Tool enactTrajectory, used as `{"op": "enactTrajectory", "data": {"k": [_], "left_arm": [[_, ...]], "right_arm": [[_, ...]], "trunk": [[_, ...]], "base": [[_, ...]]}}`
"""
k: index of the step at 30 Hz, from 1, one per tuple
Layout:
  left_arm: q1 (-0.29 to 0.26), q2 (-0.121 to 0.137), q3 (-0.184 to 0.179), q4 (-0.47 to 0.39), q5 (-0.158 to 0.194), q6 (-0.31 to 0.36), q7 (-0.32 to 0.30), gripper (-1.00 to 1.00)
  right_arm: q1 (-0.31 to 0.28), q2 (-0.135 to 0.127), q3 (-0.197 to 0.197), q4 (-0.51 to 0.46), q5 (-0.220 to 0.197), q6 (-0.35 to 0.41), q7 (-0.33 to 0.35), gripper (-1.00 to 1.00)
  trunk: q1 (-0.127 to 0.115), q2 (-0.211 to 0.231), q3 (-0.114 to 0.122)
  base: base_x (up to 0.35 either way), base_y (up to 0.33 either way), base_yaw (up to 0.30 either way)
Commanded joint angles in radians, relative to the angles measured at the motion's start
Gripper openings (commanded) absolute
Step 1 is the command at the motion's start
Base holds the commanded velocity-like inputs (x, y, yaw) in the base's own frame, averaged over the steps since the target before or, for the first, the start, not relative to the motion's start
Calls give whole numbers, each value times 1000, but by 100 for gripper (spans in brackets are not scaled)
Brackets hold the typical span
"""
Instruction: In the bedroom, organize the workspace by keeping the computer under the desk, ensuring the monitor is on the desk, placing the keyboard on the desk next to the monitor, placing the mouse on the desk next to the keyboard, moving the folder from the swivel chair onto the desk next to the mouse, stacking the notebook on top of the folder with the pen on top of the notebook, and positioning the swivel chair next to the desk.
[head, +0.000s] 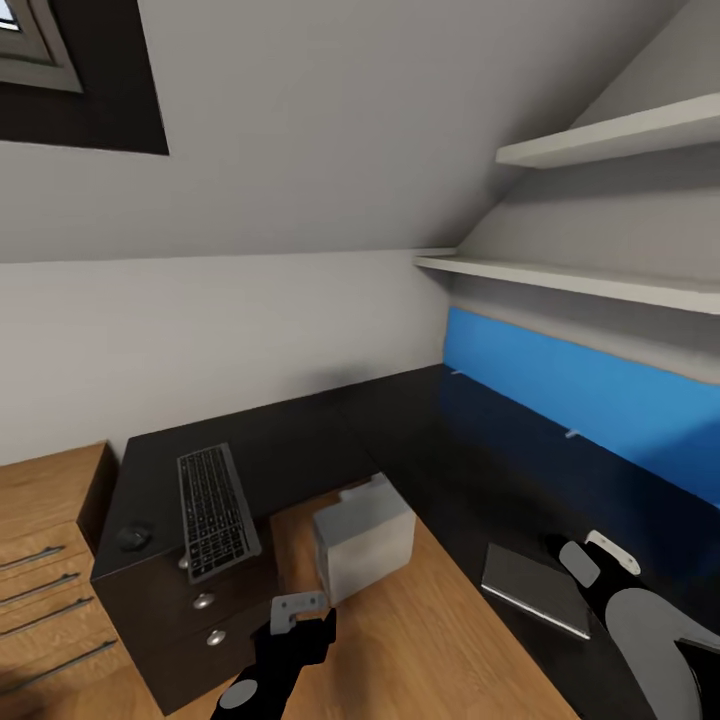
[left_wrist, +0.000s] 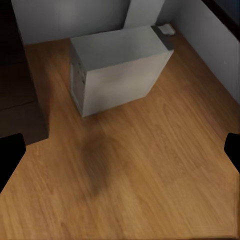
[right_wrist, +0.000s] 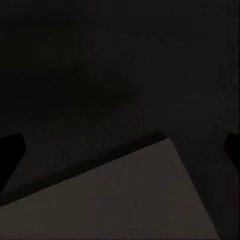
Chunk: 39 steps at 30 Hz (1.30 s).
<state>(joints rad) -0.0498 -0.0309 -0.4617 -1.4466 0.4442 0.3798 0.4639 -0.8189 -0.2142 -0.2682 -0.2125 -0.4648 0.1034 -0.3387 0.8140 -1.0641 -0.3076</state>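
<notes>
The black desk (head: 400, 440) holds a keyboard (head: 214, 510), a small round mouse (head: 134, 536) and a flat grey folder (head: 536, 588), and the grey computer (head: 362, 540) sits on the wooden floor (head: 450, 640).

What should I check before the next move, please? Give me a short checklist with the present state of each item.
1. Computer under the desk: cannot tell. It stands on the wooden floor in the desk's inner corner, partly past the edge.
2. Keyboard on the desk: ok. It lies on the left wing, above the drawers.
3. Mouse next to the keyboard: ok. It lies on the desk beside it.
4. Left gripper free: ok. Open, hanging over the floor near the computer.
5. Right gripper free: ok. Open, above the desk near a flat grey item; folder or notebook, cannot tell.
6. Monitor on the desk: cannot tell from these pictures.
</notes>
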Motion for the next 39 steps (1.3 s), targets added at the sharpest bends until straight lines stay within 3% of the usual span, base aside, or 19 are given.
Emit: {"op": "enactTrajectory", "data": {"k": [1,17,39], "left_arm": [[-1,0,-2,-1,9,2,9,100],[-1,-1,2,-4,12,-2,8,100],[-1,-1,-1,-4,9,-2,10,100]], "right_arm": [[0,0,3,-2,-6,6,-5,100],[0,2,3,-2,-5,4,-5,100],[0,7,4,-1,-6,3,-3,100]], "trunk": [[0,-1,-1],[0,-1,2],[84,-155,-66]], "base": [[0,0,-243],[0,0,-144],[0,0,-1]]}}
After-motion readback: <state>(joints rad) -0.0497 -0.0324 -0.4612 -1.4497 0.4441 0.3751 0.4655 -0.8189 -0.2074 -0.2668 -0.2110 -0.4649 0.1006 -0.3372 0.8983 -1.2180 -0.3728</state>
